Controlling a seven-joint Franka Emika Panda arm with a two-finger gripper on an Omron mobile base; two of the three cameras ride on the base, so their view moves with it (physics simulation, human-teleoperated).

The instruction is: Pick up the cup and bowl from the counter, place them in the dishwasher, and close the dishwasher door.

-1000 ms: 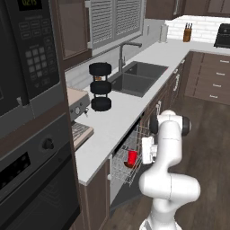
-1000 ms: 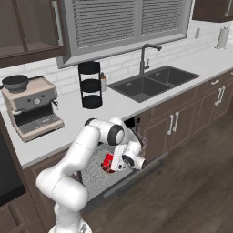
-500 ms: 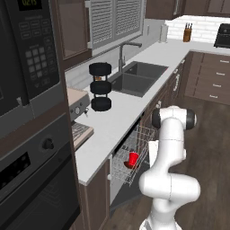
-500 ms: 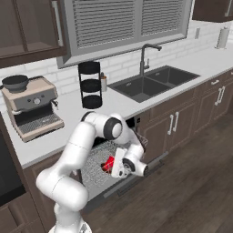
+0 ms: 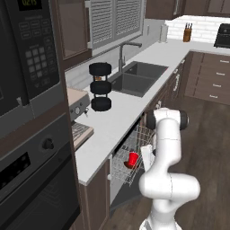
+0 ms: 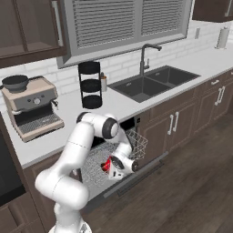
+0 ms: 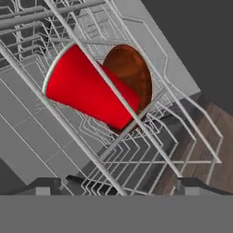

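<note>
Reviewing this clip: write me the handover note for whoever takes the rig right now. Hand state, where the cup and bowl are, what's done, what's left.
Hand: open, holding nothing, just outside the rack facing the cup.
Cup: inside the rack, lying on its side.
Bowl: inside the rack too, tipped on edge right behind the cup; contact between them can't be judged.
Dishwasher: open, rack pulled out under the counter; door down.
Done: both items are in the dishwasher.
Left: back the hand clear of the rack, then close the door. The rack probably needs pushing in first.
</note>
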